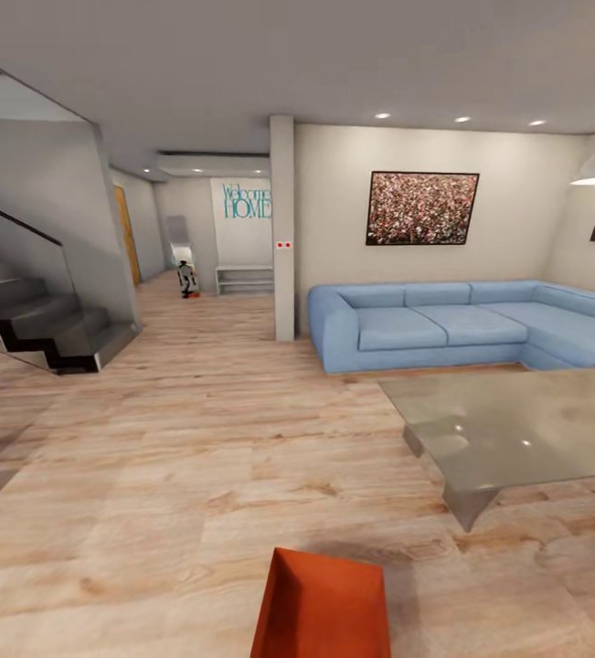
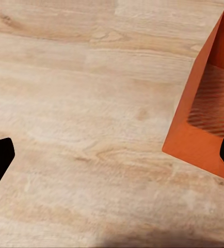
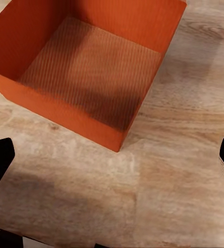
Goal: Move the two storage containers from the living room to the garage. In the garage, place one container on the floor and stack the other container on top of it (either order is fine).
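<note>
One orange-red storage container [image 1: 320,608] sits on the light wood planks of the living room, at the lower middle of the head view, empty and lidless. The left wrist view catches one corner of the container [image 2: 205,124] beside bare planks, and my left gripper [image 2: 113,160] hangs open above the floor next to it. My right gripper [image 3: 113,160] is open too, over the planks just outside the container [image 3: 86,67], whose ribbed bottom is visible. Neither gripper touches the bin.
A grey glass coffee table [image 1: 516,429] stands close on the right, with the light-blue sectional sofa [image 1: 462,324] behind it. Stairs [image 1: 32,320] rise at the left. A pillar [image 1: 283,228] flanks a hallway [image 1: 196,302] leading back, where a small object with something orange stands.
</note>
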{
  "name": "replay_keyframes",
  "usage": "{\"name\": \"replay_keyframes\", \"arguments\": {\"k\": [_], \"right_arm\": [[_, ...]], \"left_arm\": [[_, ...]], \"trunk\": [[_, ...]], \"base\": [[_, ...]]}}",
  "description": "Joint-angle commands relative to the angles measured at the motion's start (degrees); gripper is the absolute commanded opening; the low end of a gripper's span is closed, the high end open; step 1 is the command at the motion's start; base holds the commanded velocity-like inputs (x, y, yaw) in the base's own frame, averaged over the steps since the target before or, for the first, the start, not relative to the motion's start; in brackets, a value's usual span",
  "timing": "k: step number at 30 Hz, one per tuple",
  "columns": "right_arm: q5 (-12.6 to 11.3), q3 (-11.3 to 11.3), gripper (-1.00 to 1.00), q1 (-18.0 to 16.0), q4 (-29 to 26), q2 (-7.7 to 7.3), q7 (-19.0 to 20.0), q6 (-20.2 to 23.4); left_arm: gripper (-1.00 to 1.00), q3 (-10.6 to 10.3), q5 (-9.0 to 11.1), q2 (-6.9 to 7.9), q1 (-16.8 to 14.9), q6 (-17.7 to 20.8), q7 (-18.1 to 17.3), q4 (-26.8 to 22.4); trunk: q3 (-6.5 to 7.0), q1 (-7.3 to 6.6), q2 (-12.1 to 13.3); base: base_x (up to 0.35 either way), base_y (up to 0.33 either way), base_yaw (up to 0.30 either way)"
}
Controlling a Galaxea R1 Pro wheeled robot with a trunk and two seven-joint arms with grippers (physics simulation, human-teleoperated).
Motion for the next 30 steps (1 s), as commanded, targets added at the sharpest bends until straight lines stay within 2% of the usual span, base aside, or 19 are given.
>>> {"name": "replay_keyframes", "arguments": {"k": [1,9,25,30], "right_arm": [[0.0,0.0,1.00,0.0,-0.1,-0.02,0.2,0.0],[0.0,0.0,1.00,0.0,-0.1,-0.02,0.2,-0.1],[0.0,0.0,1.00,0.0,-0.1,-0.02,0.2,0.0],[0.0,0.0,1.00,0.0,-0.1,-0.02,0.2,0.0]], "left_arm": [[1.00,-0.2,0.4,-0.02,0.0,-0.2,0.0,0.0],[1.00,-0.2,0.4,-0.02,0.0,-0.2,0.1,0.0],[1.00,-0.2,0.4,-0.02,0.0,-0.2,0.1,0.1],[1.00,-0.2,0.4,-0.02,0.0,-0.2,0.1,0.0]], "trunk": [[-0.05,0.04,0.0],[-0.05,0.04,0.0],[-0.05,0.04,0.0],[-0.05,0.04,0.0]], "base": [[0.322,0.000,0.000],[0.256,0.000,0.000],[0.011,0.000,-0.001],[0.000,0.000,-0.175]]}}
